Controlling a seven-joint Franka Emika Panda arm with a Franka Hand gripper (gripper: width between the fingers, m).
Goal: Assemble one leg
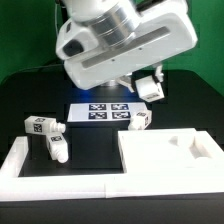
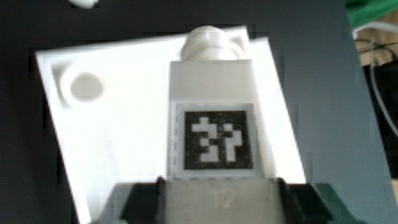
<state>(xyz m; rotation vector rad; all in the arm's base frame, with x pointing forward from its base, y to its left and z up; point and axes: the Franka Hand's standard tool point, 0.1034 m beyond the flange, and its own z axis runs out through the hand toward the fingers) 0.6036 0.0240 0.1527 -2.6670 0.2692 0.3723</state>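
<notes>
My gripper (image 1: 150, 84) is shut on a leg (image 1: 152, 90), a stubby white peg with a black-and-white tag, and holds it in the air above the marker board's far right. In the wrist view the leg (image 2: 215, 120) fills the middle, gripped between both dark fingers (image 2: 146, 198), with its narrow tip pointing away from the gripper (image 2: 217, 192). Behind it in that view is the large white square panel (image 2: 107, 150), which has a round hole (image 2: 84, 88) beside the leg's tip. The panel (image 1: 160, 160) lies at the exterior view's right front.
Three more legs lie on the black table: two at the exterior view's left (image 1: 42, 124) (image 1: 57, 149) and one (image 1: 138, 120) by the marker board (image 1: 100, 111). A white raised border (image 1: 40, 178) runs along the front left.
</notes>
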